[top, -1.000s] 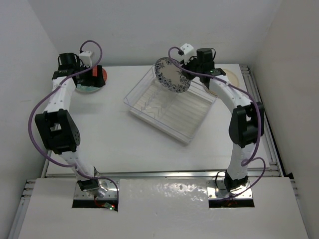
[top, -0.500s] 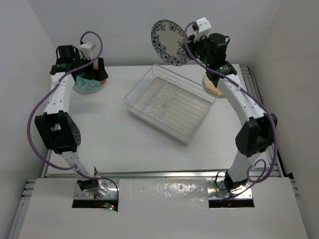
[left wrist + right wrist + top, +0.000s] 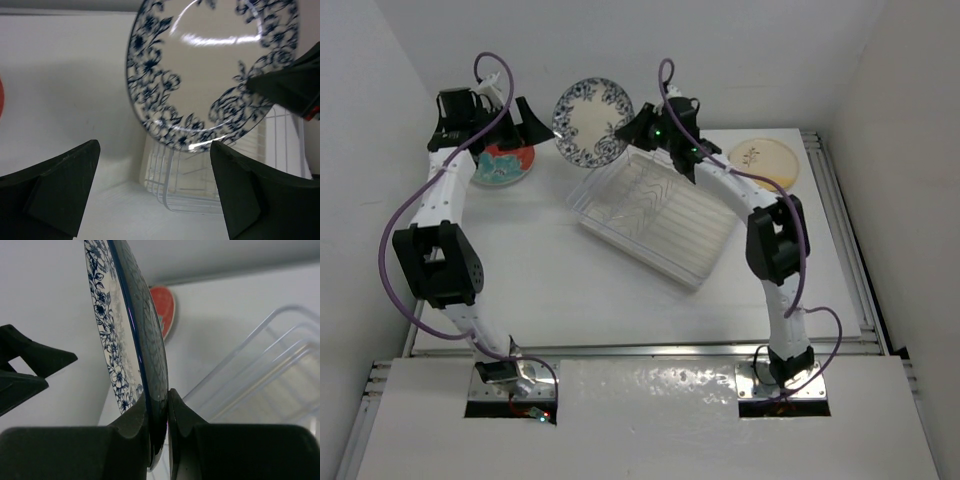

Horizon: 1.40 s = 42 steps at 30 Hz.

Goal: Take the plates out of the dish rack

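Observation:
My right gripper [image 3: 632,128] is shut on the rim of the white plate with blue flowers [image 3: 592,122] and holds it on edge in the air, left of the dish rack [image 3: 660,215]. The right wrist view shows its fingertips [image 3: 159,420] pinching that plate [image 3: 131,335]. My left gripper [image 3: 527,122] is open and empty, facing the plate [image 3: 210,75] from a short way off, its fingers [image 3: 60,190] spread wide. No plate stands between the rack's wire dividers. The red-rimmed plate [image 3: 503,165] lies at the far left, the cream plate [image 3: 765,160] at the far right. No pink plate shows.
White walls close in the table at the back and both sides. The rack's clear wall [image 3: 200,185] lies just below and behind the held plate. A metal rail [image 3: 840,230] runs along the table's right edge.
My right arm has swung the blue-flowered plate from above the rack's far left corner over to the left. My left gripper has risen off the red-rimmed plate and turned toward it.

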Motion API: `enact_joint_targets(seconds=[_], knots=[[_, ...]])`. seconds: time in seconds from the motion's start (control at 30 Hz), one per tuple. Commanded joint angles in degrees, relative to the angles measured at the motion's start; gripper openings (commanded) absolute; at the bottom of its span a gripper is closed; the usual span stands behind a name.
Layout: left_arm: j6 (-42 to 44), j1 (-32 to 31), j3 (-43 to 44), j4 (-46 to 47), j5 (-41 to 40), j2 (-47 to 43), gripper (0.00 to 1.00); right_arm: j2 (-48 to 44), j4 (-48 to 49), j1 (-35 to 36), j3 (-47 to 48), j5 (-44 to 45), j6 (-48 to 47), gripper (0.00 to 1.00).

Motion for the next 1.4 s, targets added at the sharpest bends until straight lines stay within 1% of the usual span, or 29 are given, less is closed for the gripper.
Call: enact_joint_targets(seconds=[0.0, 0.13, 0.2, 0.33, 0.37, 0.53, 0.6, 0.63, 0.7, 0.73, 0.83, 0.9, 0.93, 1.0, 1.03, 1.17, 1.23, 1.27, 1.33, 1.37], knots=[[-7.0, -0.4, -2.6, 5.6, 0.8, -0.5, 0.89, -1.5, 12.5, 1.5, 8.1, -3.5, 10.5, 0.00], [-6.8, -0.4, -4.3, 5.8, -4.7, -0.5, 0.83, -1.8, 14.5, 2.3, 5.5, -3.6, 12.3, 0.00], [-6.7, -0.4, -4.5, 6.1, -7.3, 0.4, 0.82, -1.5, 15.7, 2.3, 3.9, -4.2, 15.0, 0.00], [-10.5, -0.5, -5.2, 9.1, -4.8, 1.7, 0.78, -1.1, 18.8, 2.4, 0.9, -5.7, 19.6, 0.00], [-12.0, -0.7, -5.3, 9.8, -4.3, 1.9, 0.76, -1.1, 18.1, 2.5, 0.8, -5.7, 19.6, 0.00], [-15.6, -1.7, -5.9, 13.9, 0.0, 2.2, 0.73, -0.5, 17.1, 3.0, 0.6, -5.5, 18.6, 0.00], [-19.4, -1.7, -6.7, 16.6, 1.8, 2.3, 0.65, 0.0, 17.5, 3.0, 0.8, -5.9, 18.9, 0.00], [-20.8, -1.7, -7.9, 17.4, 3.6, 2.3, 0.57, 0.1, 17.6, 3.0, 0.8, -5.9, 19.4, 0.00], [-24.1, -1.7, -9.1, 19.7, 5.4, 2.2, 0.51, 0.2, 17.6, 3.0, 0.6, -6.0, 19.4, 0.00], [-25.8, -1.7, -10.4, 20.4, 6.4, 2.1, 0.46, 0.2, 17.7, 3.0, 0.5, -6.0, 19.4, 0.00], [-27.2, -1.7, -12.4, 22.6, 8.0, 2.0, 0.39, 0.7, 18.4, 3.0, 0.6, -6.5, 20.8, 0.00], [-28.7, -1.7, -13.0, 24.2, 8.8, 2.1, 0.27, 1.2, 19.1, 3.0, 0.8, -6.9, 21.9, 0.00], [-29.6, -1.7, -13.2, 24.5, 9.4, 1.9, 0.13, 1.5, 19.1, 3.0, 1.0, -7.0, 22.1, 0.00], [-29.9, -1.7, -13.2, 24.9, 9.7, 1.7, 0.03, 1.6, 18.6, 3.0, 1.1, -7.0, 22.1, 0.00], [-30.0, -1.7, -12.9, 24.8, 9.9, 1.4, 0.00, 1.5, 18.3, 2.9, 1.1, -7.2, 21.8, 0.00], [-31.8, -1.3, -12.8, 25.2, 10.9, 1.2, 0.00, 1.6, 15.3, 2.9, 1.1, -7.8, 21.1, 0.00], [-36.9, -0.6, -14.6, 29.7, 12.4, 0.9, 0.00, 1.8, 12.5, 2.9, 1.4, -7.5, 20.3, 0.00], [-39.2, -0.1, -15.5, 34.4, 12.9, 0.8, 0.00, 1.8, 11.1, 2.9, 2.3, -7.5, 19.8, 0.02], [-44.2, 1.6, -16.9, 39.0, 13.8, 1.0, 0.00, 1.9, 7.9, 2.7, 3.1, -6.8, 17.6, 0.14], [-44.8, 2.2, -16.9, 39.4, 13.9, 1.1, 0.00, 1.6, 7.4, 2.6, 3.1, -6.6, 17.0, 0.22]])
